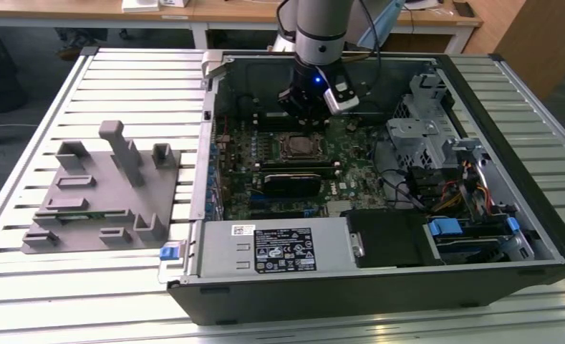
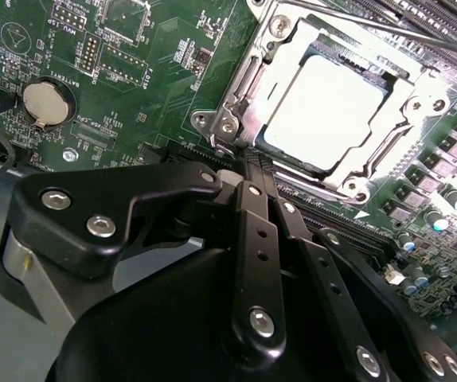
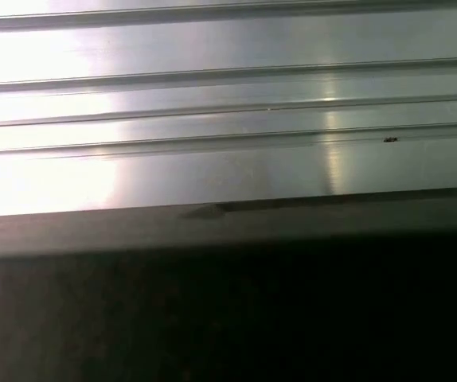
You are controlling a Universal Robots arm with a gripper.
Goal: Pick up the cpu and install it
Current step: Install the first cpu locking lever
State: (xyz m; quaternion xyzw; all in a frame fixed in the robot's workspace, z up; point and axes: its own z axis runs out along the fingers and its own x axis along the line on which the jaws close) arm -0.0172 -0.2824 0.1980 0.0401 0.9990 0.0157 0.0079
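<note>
In the exterior view, your arm hangs inside the open computer case (image 1: 511,179), its gripper (image 1: 306,107) poised just above the motherboard (image 1: 292,172). From the middle of the board, the cpu socket (image 1: 296,147) lies toward twelve o'clock, directly under the tool. The case lies on its side so the board faces up, which gives you a straight vertical approach. Over at nine o'clock on the ribbed metal worktop (image 1: 34,129) sits the grey plastic fixture (image 1: 101,193), matte, blocky, with posts and slots shaped to park parts.

In the second wrist view, the cpu (image 2: 324,103) lies flat in the socket, a square chip with a pale, smooth, silvery lid. Around it the bright steel retention frame (image 2: 236,95) has stamped edges and round screw heads. I judge the chip already seated, since it sits level within the frame. The fingers (image 2: 254,199) are clenched together, the black linkage bars meeting at the tip, gripping nothing, and pointing at the frame's near edge. At nine o'clock from the chip you'll see a round, shiny coin battery (image 2: 47,102) on the green, densely printed board.

In the first wrist view, you look across pale, grooved aluminium slats (image 3: 228,103) with soft glare, and a dark edge below.
</note>
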